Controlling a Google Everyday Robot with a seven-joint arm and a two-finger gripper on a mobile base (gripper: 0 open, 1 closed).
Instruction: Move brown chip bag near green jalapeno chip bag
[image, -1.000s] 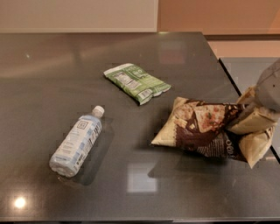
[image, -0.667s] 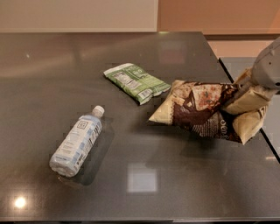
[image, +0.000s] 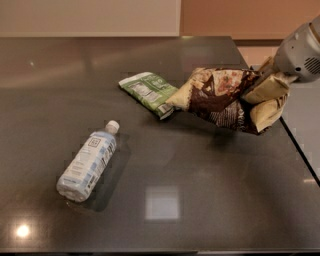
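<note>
- The table (image: 200, 200) was a dark grey, glossy slab filling most of the camera view, polished enough to mirror the room.
- A pale square of reflected light (image: 161, 202) lay on its near middle, and a small bright glint (image: 22, 231) sat at the front left corner.
- A thin dark seam ran down the right side, with a second grey surface (image: 306, 117) beyond it.
- Behind the table stood a cream wall panel (image: 90, 17) on the left and a tan-orange wall (image: 235, 17) on the right.
- The gripper (image: 261, 101) hung over the table's right part, below the grey arm housing (image: 300, 50) that entered from the upper right corner.
- Its cream fingers (image: 272, 89) were pinched onto the right end of the brown chip bag (image: 220, 97).
- That bag was held off the surface, stretched out leftward, with a soft shadow on the table below it.
- Its tan left corner reached the right end of the green jalapeno chip bag (image: 149, 92); whether the two touched could not be told.
- The green packet lay flat on the table, left of the centre and toward the back.
- A clear water bottle (image: 89, 162) lay on its side at front left, white cap pointing up and to the right, well apart from both bags.
</note>
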